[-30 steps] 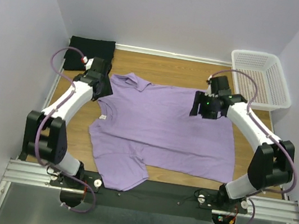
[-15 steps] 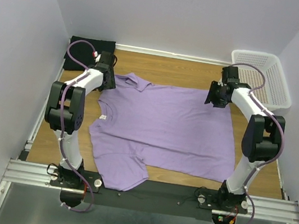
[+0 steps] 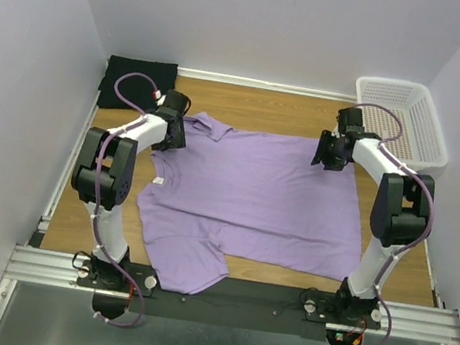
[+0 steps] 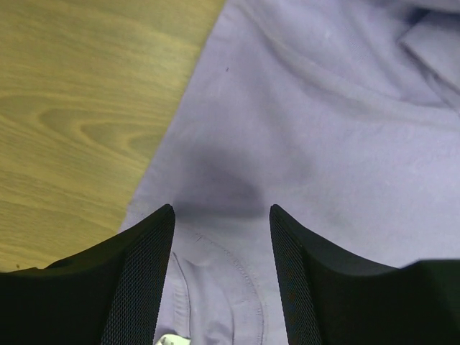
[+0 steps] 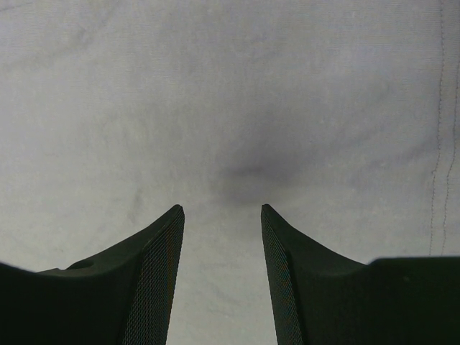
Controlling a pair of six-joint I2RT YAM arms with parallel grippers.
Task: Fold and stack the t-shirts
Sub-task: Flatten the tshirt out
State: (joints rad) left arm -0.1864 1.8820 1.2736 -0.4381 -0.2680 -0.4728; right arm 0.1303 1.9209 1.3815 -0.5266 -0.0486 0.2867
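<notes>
Left gripper (image 4: 221,212): jaws apart, a clear gap between the two black mesh-faced fingers (image 4: 147,280). Nothing is clamped. Flat cloth of the light purple short-sleeved cotton t-shirt (image 4: 323,129) shows through the gap, with a dark shadow just ahead of the tips. The tips are low over the cloth; contact cannot be told. The shirt's edge runs diagonally beside the left finger, with the bare wooden table top (image 4: 79,108) beyond it. A curved seam lies between the fingers.

Right gripper (image 5: 221,210): jaws likewise apart, holding nothing. Only shirt fabric (image 5: 215,86) shows below and between the fingers, pale grey in this view, with a shadow patch ahead of the tips. A stitched line runs down the right side.

Top view: the left gripper (image 3: 172,124) sits at the far-left part of the purple shirt (image 3: 253,194), beside the far sleeve. The right gripper (image 3: 331,151) is at the shirt's far-right corner. The shirt lies spread flat across the middle of the table (image 3: 250,101), its near sleeve reaching the front edge.

Black folded cotton t-shirt (image 3: 138,79): far-left corner, apart from the purple one.

White perforated plastic basket (image 3: 399,84): far-right corner.
</notes>
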